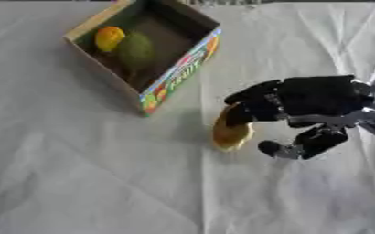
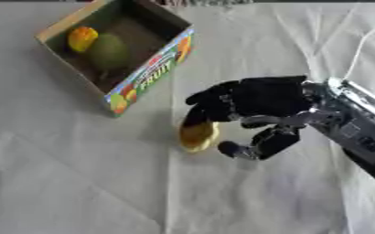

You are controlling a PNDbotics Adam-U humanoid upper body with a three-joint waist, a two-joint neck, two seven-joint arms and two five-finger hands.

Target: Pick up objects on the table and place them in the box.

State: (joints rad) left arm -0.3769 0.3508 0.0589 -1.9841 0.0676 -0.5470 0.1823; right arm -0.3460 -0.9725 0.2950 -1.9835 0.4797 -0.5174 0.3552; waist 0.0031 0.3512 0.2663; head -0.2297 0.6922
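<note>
Right hand (image 1: 315, 103): fingers curled over the top of the bread roll (image 1: 231, 132), thumb apart below, not yet closed on it.
Bread roll: on the white cloth (image 1: 78, 173), near the box.
Box (image 1: 179, 73): holds an orange fruit (image 1: 109, 37) and a green fruit (image 1: 136, 49).
Advice: bring the thumb under before lifting.

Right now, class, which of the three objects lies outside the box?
The yellow-orange bread roll on the cloth beside the right hand; the orange one and green one sit inside the box.
</note>
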